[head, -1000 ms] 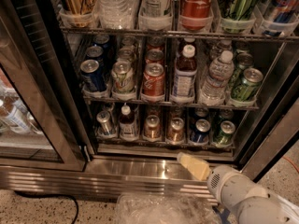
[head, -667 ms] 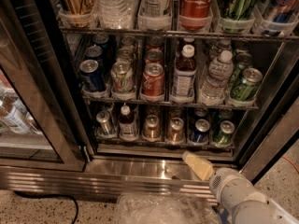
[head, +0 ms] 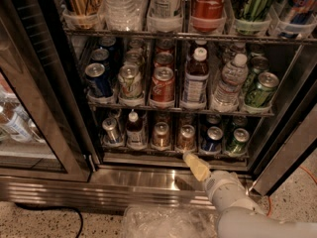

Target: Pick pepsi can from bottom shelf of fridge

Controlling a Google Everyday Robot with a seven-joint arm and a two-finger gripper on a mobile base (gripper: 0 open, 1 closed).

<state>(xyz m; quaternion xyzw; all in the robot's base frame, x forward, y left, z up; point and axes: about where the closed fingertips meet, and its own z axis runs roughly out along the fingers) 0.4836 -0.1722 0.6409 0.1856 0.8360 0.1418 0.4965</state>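
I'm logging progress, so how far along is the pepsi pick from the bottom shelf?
Done: the fridge door stands open, and the claw is at the front edge of the bottom shelf. In hand: nothing; it sits just below the copper-brown can, left of the pepsi can. Left: reach the pepsi can, grip it and pull it out.

the white arm (head: 257, 217) enters from the lower right corner and reaches up and to the left. its rounded wrist (head: 223, 186) narrows into the end effector (head: 196, 166), a cream-coloured tip (seen as one tapering piece) that points up-left, low in the view and just left of the wrist.
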